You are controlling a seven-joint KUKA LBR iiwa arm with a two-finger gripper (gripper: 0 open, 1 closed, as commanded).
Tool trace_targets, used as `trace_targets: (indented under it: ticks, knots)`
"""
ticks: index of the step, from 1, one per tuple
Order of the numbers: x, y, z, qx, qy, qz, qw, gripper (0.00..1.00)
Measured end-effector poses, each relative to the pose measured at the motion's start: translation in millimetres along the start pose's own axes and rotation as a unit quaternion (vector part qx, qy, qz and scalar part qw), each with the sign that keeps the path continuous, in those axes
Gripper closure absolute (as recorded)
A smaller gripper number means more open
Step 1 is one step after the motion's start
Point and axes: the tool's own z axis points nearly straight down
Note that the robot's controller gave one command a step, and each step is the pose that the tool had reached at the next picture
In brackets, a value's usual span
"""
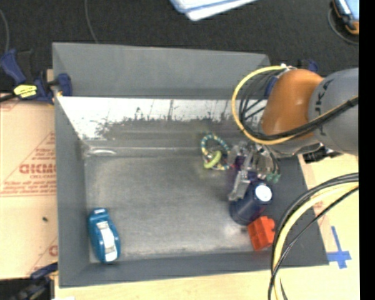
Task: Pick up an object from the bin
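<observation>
Gripper (245, 179) above rounded dark-blue white-capped bottle (242, 214)

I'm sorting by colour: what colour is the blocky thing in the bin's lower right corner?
The small blocky piece is orange-red, best seen in the camera view.

Dispenser (104, 236) left — bottle (245, 211), block (261, 232) right

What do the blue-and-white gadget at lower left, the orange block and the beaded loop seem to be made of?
Blue-and-white rounded gadget: likely hard plastic, glossy, with a bright glint on its white part. Orange angular block: probably matt plastic or foam, flat even colour. Green-and-yellow beaded loop: small beads, plastic or glass, undecidable.
</observation>
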Motion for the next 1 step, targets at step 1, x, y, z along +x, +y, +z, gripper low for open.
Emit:
trace_targets:
  ticks: [1]
  knots:
    - [5.1,-16.2,27.5,-0.006,-0.0063,0.012,0.9999,0.0]
